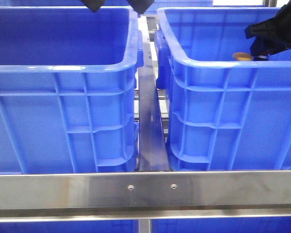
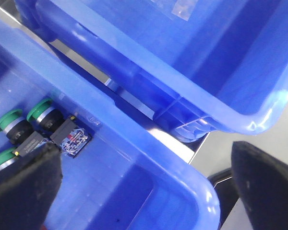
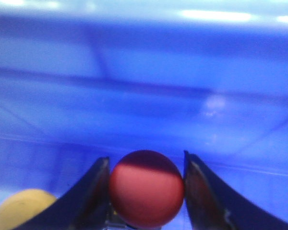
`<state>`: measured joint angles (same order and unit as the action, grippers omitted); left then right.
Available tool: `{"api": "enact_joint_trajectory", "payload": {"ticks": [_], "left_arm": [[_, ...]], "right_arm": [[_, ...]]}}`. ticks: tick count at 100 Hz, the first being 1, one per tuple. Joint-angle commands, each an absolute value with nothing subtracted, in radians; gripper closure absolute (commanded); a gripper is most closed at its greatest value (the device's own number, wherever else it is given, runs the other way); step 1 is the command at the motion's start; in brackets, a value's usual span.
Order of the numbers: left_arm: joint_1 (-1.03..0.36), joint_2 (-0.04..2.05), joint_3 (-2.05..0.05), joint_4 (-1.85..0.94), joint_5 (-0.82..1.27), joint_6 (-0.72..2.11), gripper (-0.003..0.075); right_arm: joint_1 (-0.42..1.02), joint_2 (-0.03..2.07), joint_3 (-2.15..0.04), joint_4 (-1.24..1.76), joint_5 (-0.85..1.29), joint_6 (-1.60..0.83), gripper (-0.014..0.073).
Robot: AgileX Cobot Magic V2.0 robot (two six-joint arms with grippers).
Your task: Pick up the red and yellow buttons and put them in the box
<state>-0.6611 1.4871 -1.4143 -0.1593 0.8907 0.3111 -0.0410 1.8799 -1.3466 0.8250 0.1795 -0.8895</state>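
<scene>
My right gripper (image 1: 263, 52) (image 3: 145, 159) is low inside the right blue crate (image 1: 218, 65), shut on the red button (image 3: 146, 189), with a finger against each side of the disc. The yellow button (image 1: 242, 57) lies just left of it near the crate's front wall, and it also shows in the right wrist view (image 3: 20, 209). The left blue crate (image 1: 63, 68) looks the same, and I cannot tell which of the two is the box. My left gripper (image 1: 116, 5) (image 2: 144, 191) is open and empty, high above the left crate's far right corner, its fingers (image 2: 24, 187) straddling a crate rim (image 2: 182, 167).
Several green push-buttons (image 2: 43, 111) with black bodies lie in the crate under my left gripper. A steel rail (image 1: 150, 131) runs between the two crates. A steel crossbar (image 1: 145, 189) spans the front. A further blue crate (image 2: 192, 52) sits close beside the one with the green push-buttons.
</scene>
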Motion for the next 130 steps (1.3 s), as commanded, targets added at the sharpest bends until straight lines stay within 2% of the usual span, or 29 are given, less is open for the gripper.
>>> {"api": "enact_joint_trajectory", "payload": {"ticks": [1,16,23,108,115,120,130], "left_arm": [[-0.669,1.444,-1.445,-0.177,0.843,0.310,0.0050],[-0.669,1.444,-1.445,-0.177,0.845,0.310,0.0050],[-0.669,1.444,-1.445,-0.177,0.845,0.310,0.0050],[-0.669,1.444,-1.445,-0.174,0.843,0.310,0.0050],[-0.669,1.444,-1.445,-0.174,0.832,0.310,0.0050],[-0.669,1.444,-1.445,-0.174,0.820,0.310,0.0051],[-0.669,1.444,-1.443,-0.174,0.802,0.310,0.0087]], "right_arm": [[-0.047,1.841,-1.373,0.826,0.144,-0.893,0.0372],[-0.047,1.838,-1.373,0.826,0.151,-0.893,0.0250],[-0.047,1.834,-1.373,0.826,0.153,-0.893,0.0221],[-0.047,1.665,-1.375,0.826,0.174,-0.893,0.0223],[-0.047,1.630,-1.375,0.826,0.207,-0.893,0.0245],[-0.047,1.596,-1.375,0.826,0.236,-0.893,0.0294],[-0.047,1.536,-1.372,0.827,0.266,-0.893,0.0489]]}}
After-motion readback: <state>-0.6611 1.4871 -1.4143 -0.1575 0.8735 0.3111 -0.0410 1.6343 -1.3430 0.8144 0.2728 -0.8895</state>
